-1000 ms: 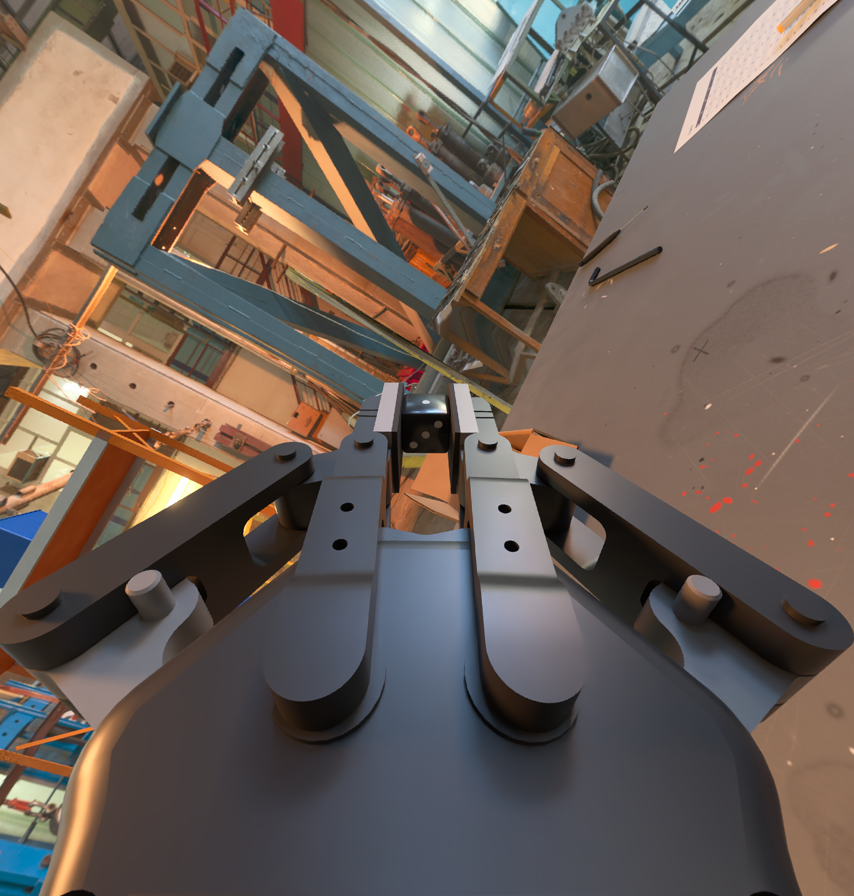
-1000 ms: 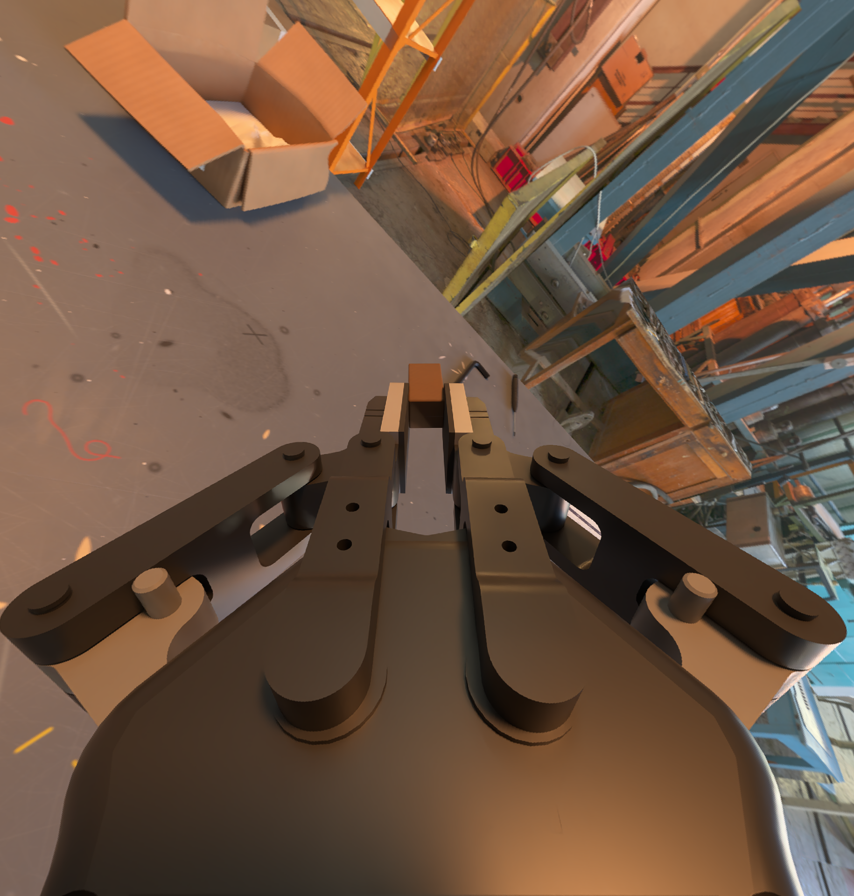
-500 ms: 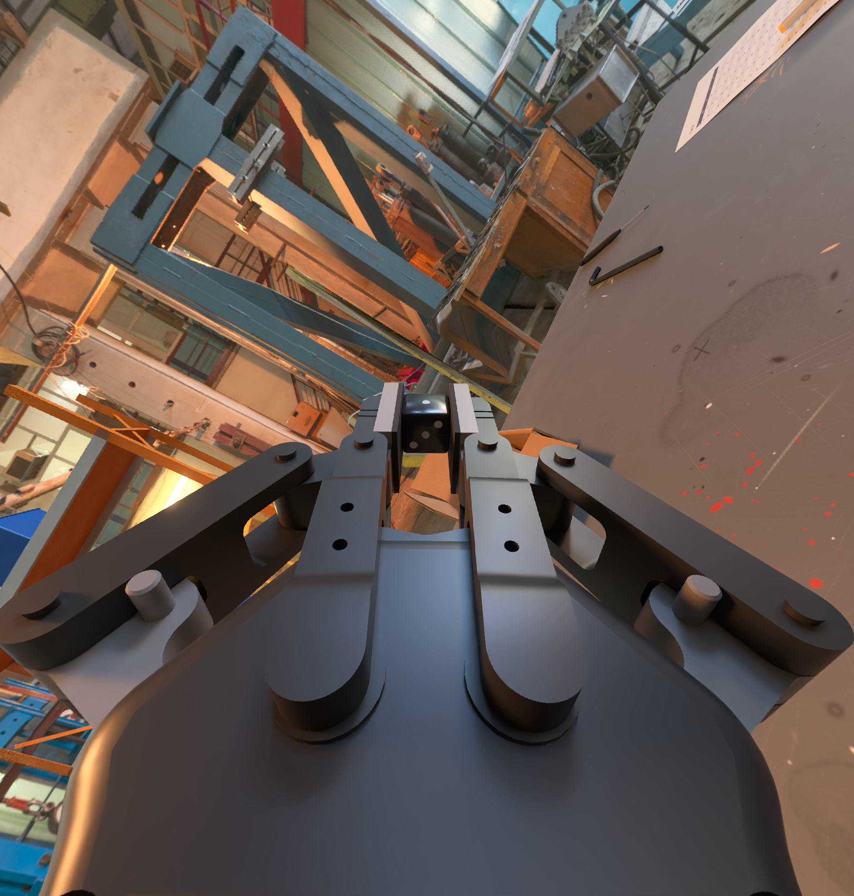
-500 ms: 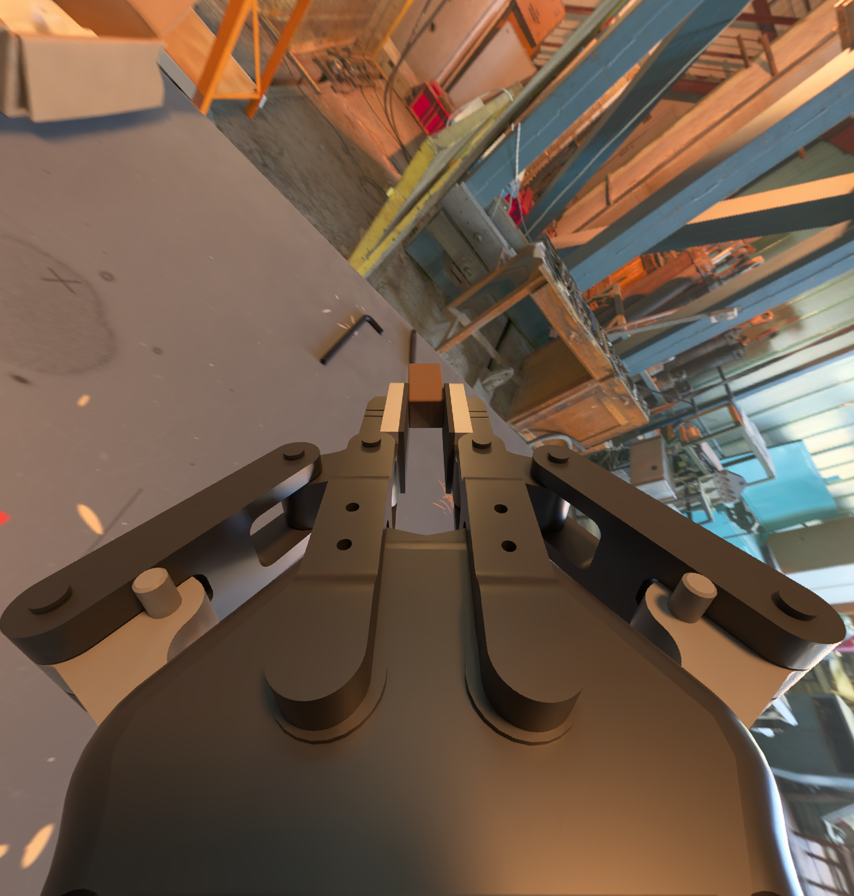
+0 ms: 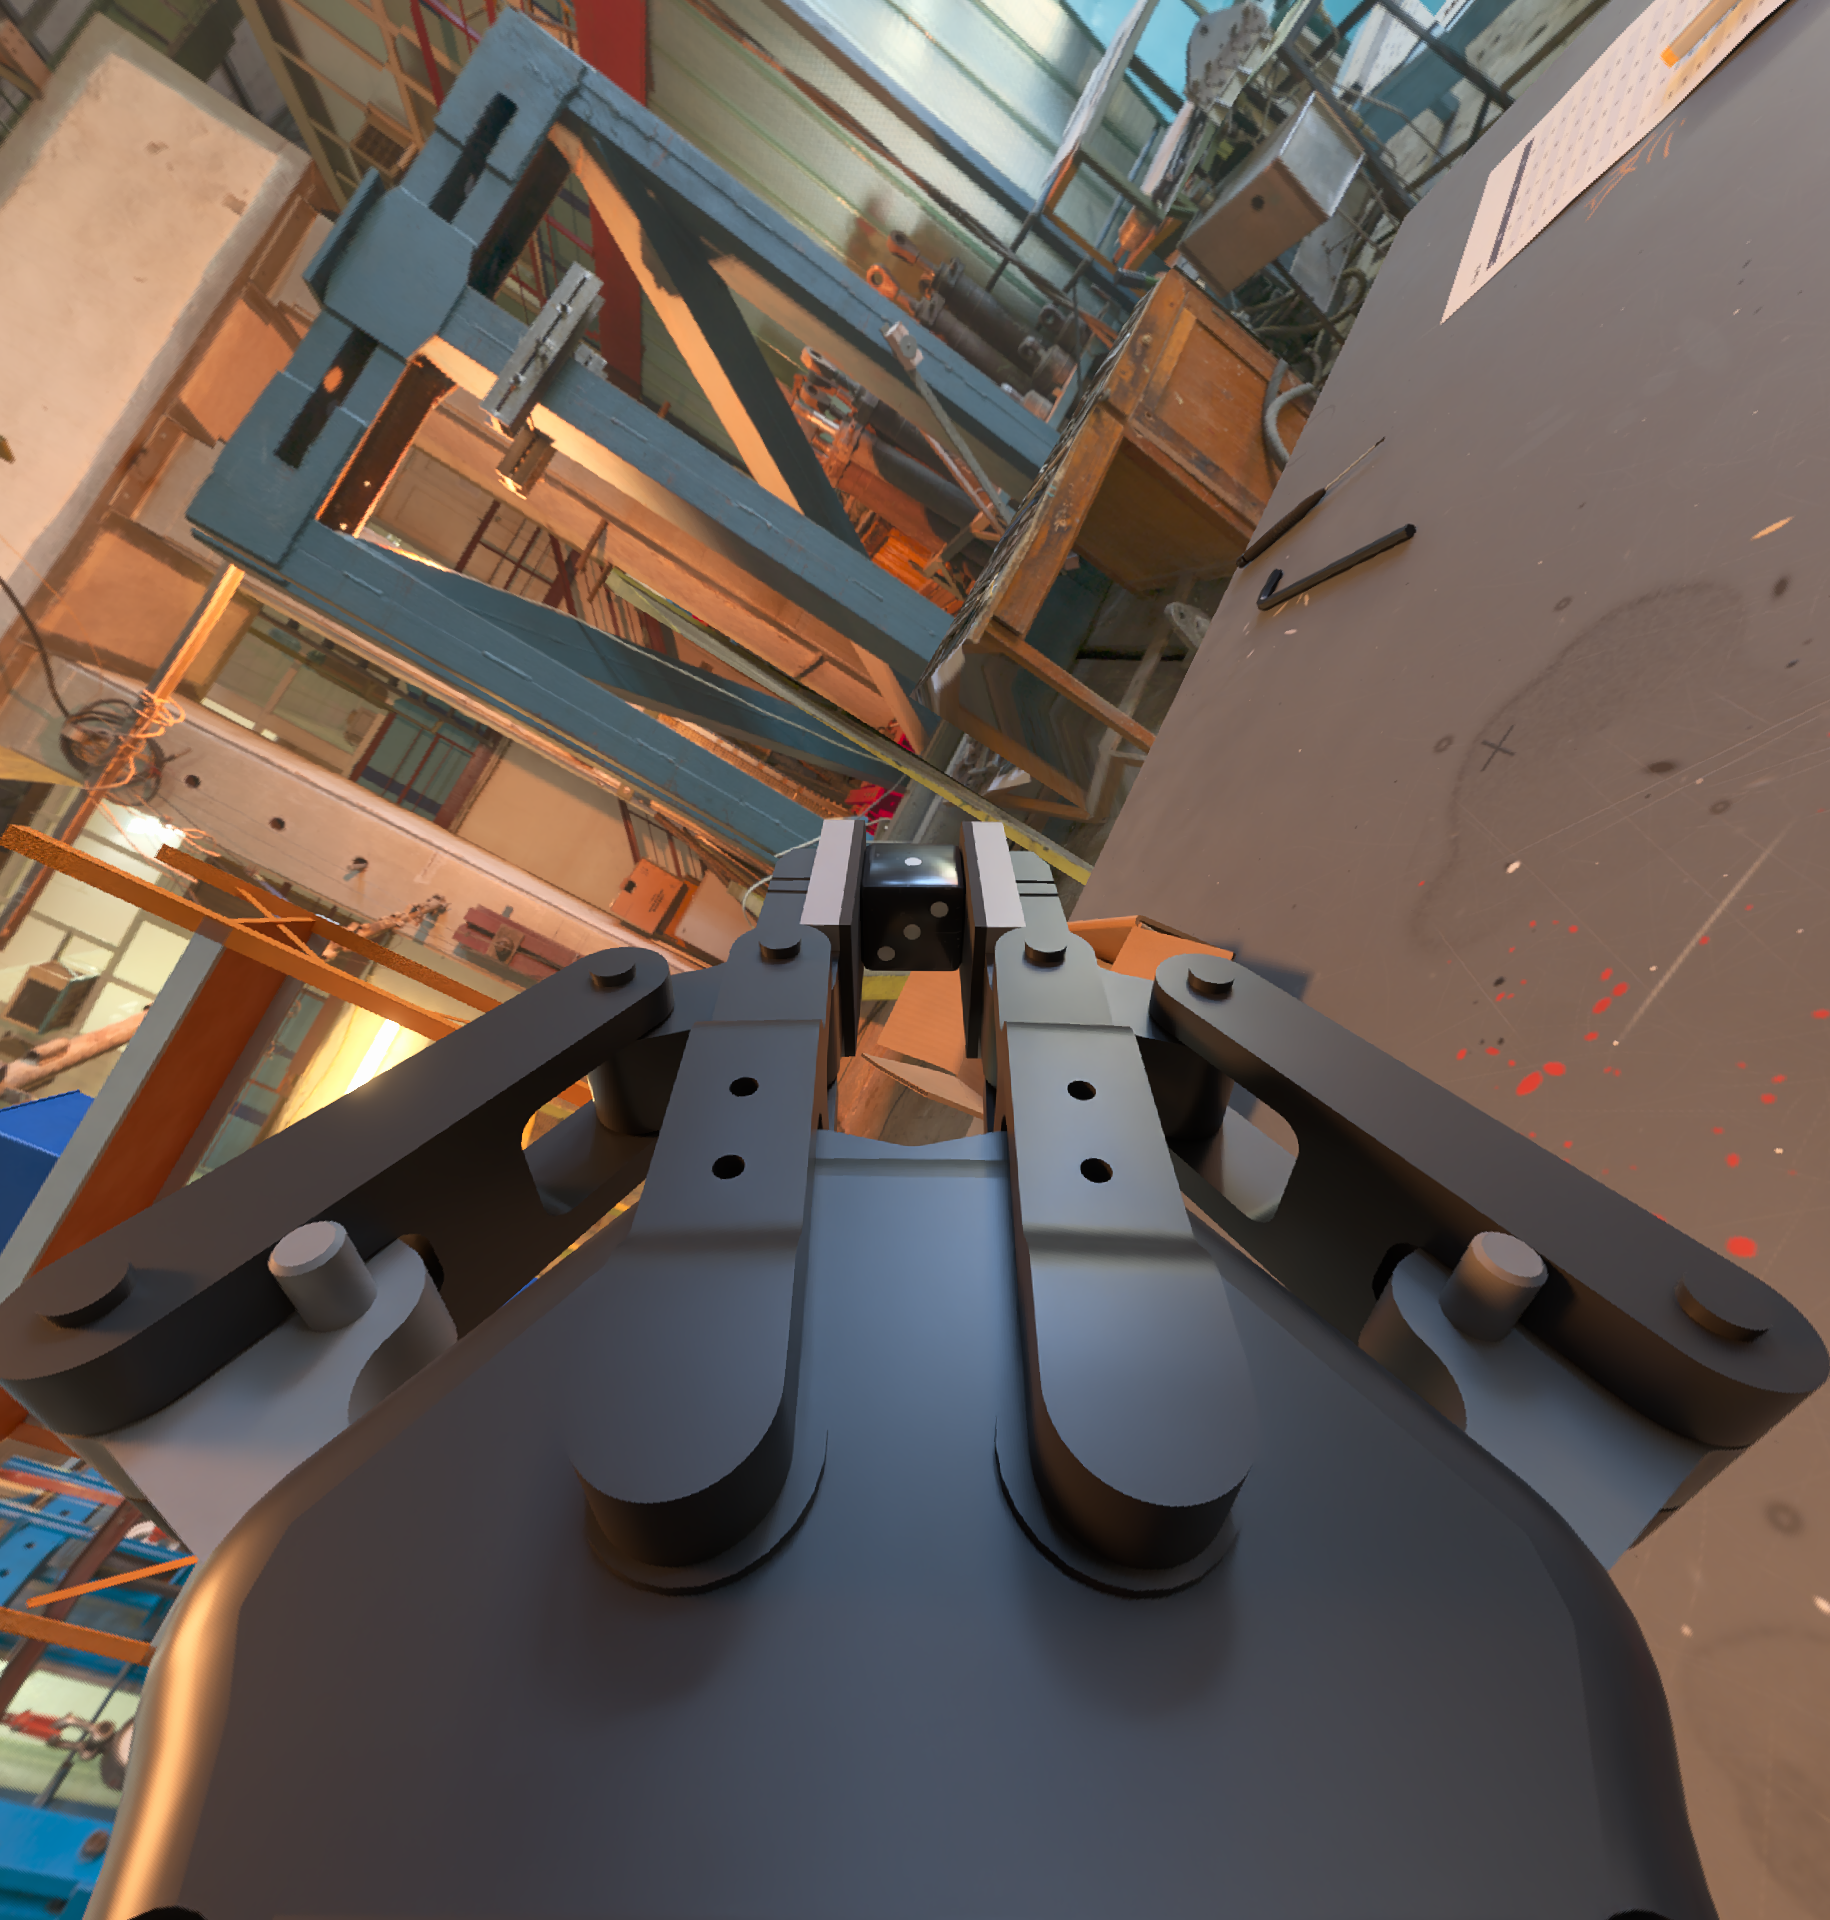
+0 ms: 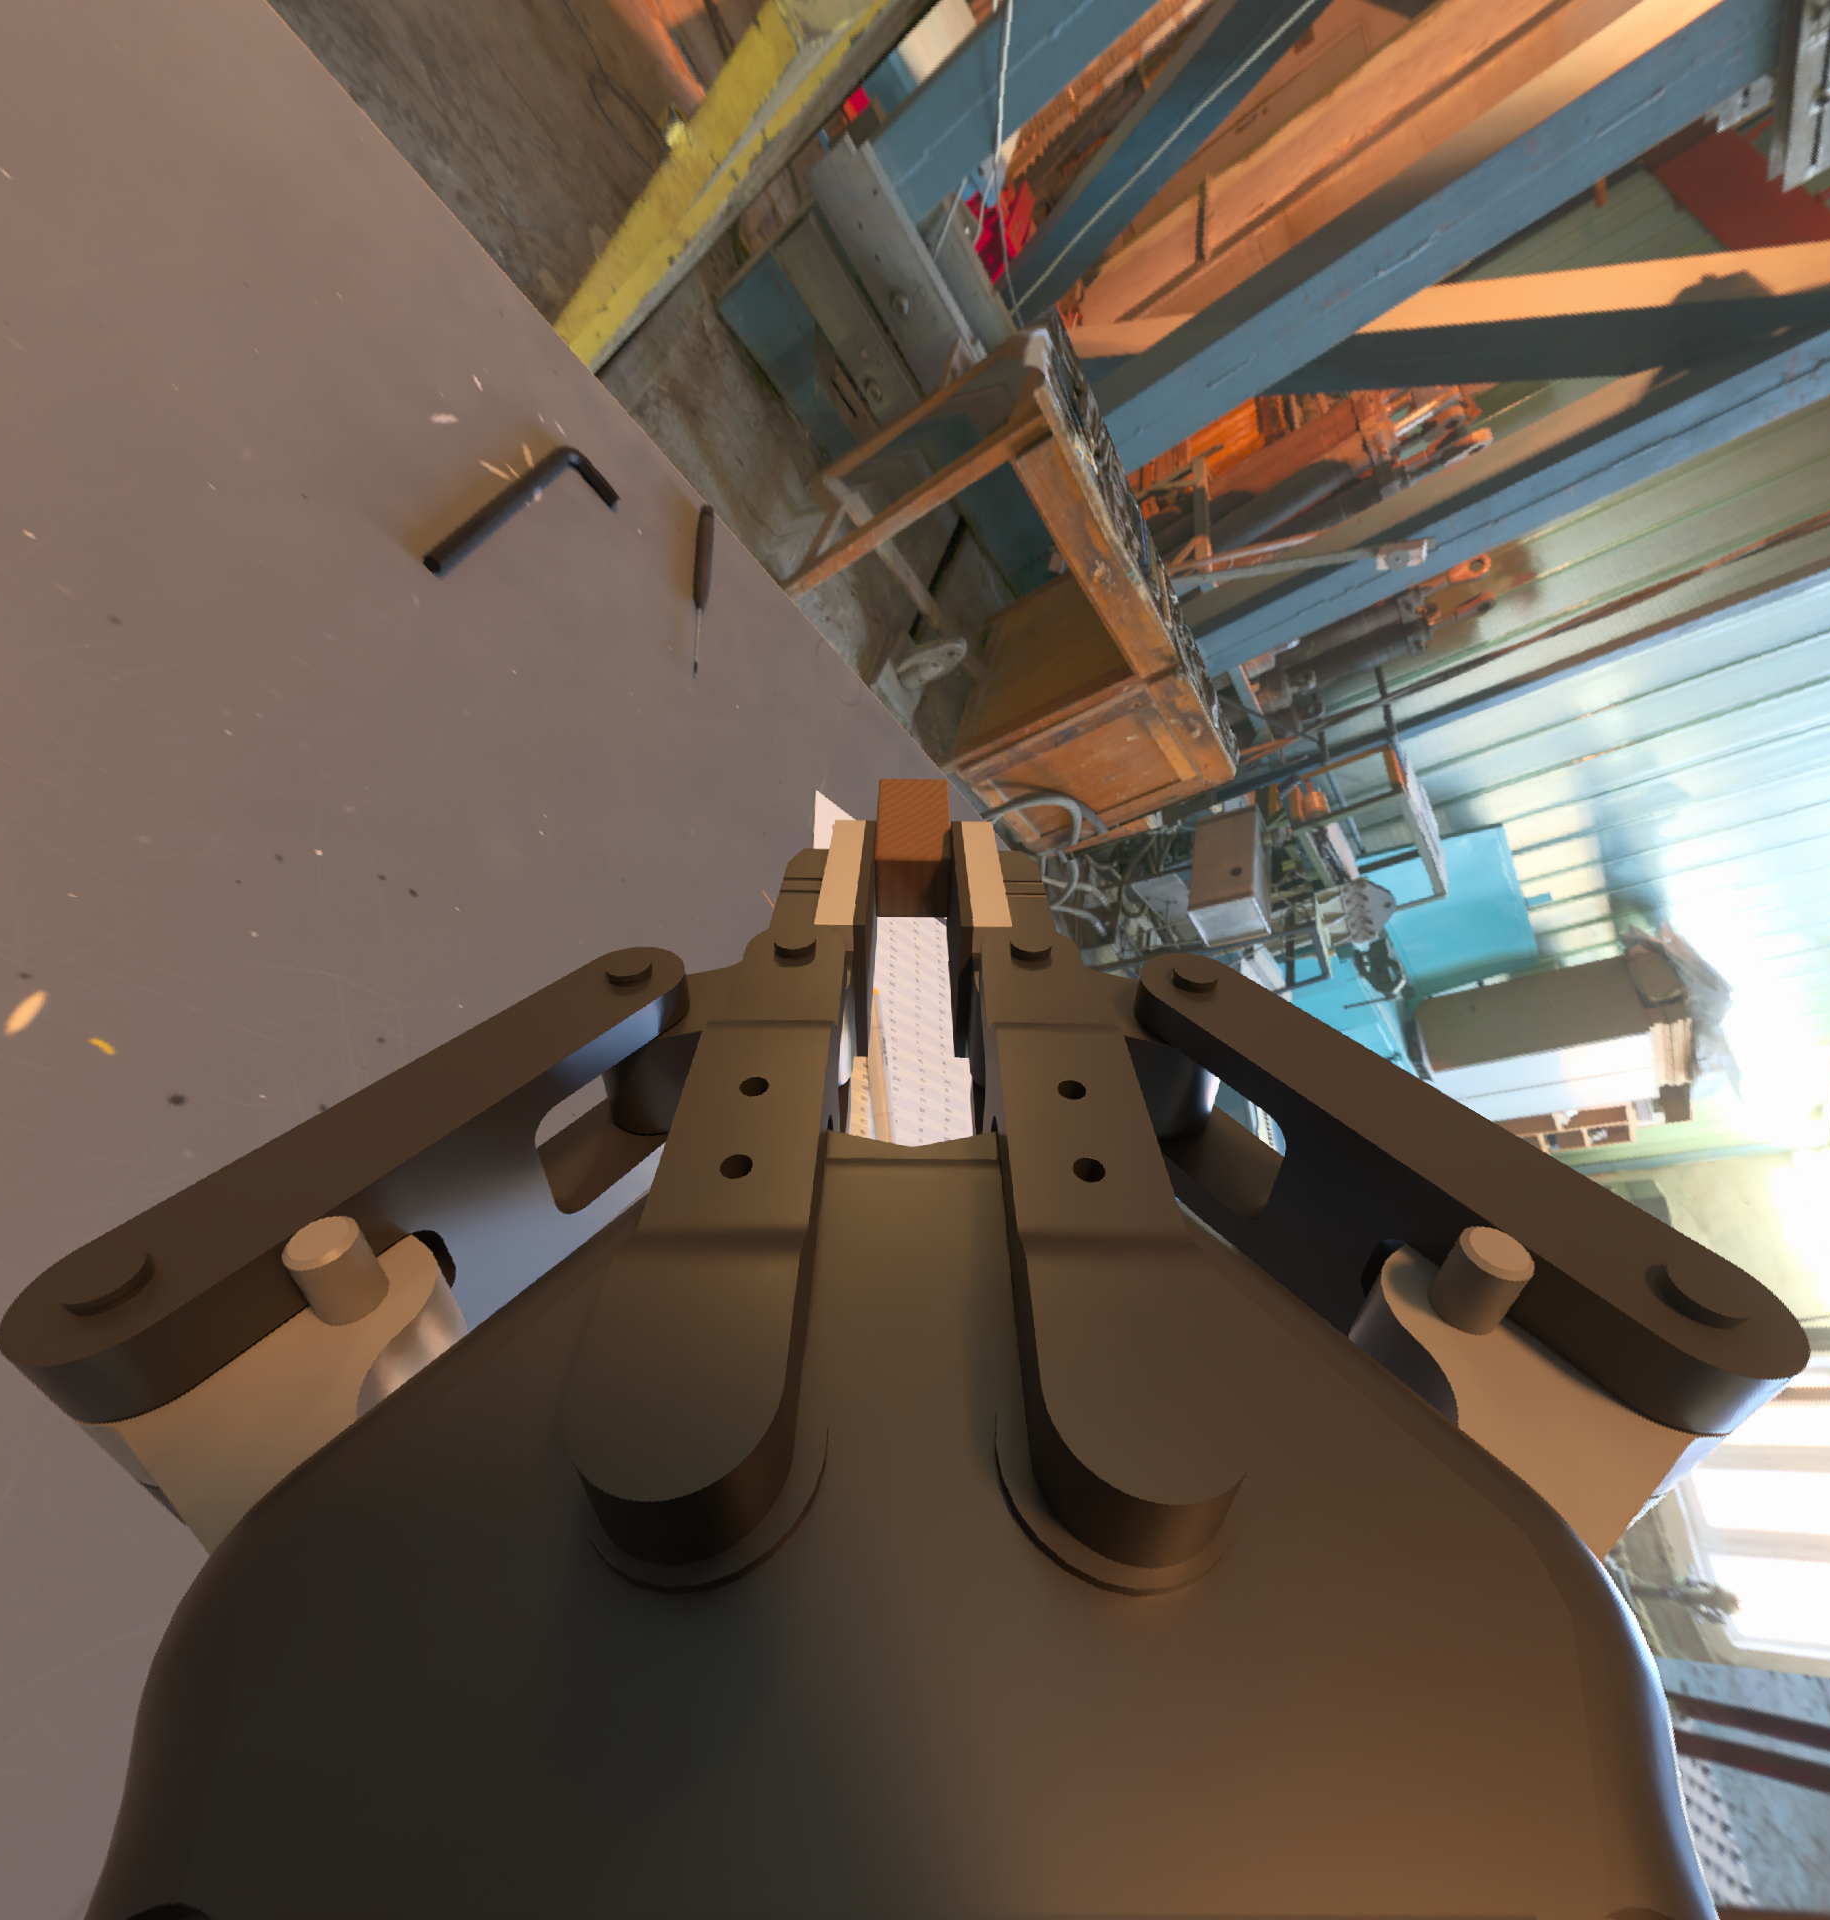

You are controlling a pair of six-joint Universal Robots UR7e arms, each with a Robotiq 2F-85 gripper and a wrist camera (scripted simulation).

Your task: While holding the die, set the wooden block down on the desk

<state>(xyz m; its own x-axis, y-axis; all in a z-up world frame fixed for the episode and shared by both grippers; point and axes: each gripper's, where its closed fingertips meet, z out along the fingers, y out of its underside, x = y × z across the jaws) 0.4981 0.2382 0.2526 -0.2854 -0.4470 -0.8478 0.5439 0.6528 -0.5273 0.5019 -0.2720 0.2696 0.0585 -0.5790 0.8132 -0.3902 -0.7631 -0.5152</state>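
Left wrist view: we note the left gripper (image 5: pixel 911 906) clamped on the black die (image 5: pixel 911 906), pads tight on two opposite faces, a three-pip face toward the camera and a single pip on the face above it. Beyond it lie the grey desk (image 5: pixel 1576 852), an L-shaped hex key (image 5: pixel 1332 566), a thin dark screwdriver (image 5: pixel 1306 509) just beside it, a printed sheet (image 5: pixel 1586 135) at the far corner, and part of a cardboard box (image 5: pixel 1129 951) behind the fingers. Nothing stands between die and desk. Right wrist view: the right gripper (image 6: pixel 909 868) is closed narrowly on the wooden block (image 6: pixel 909 831), held at the fingertips above the desk, near its edge. We read the block's long axis as running along the fingers, away from the camera, its far end protruding past the pads; whether it touches the desk we cannot tell. The printed sheet (image 6: pixel 916 1039) shows through the gap between the fingers, directly under the block; hex key (image 6: pixel 516 509) and screwdriver (image 6: pixel 701 582) lie well apart to the left. Against the frame half a second ago: the right view has swept along the desk, the key now farther left, the sheet newly in view. The left view is unchanged.
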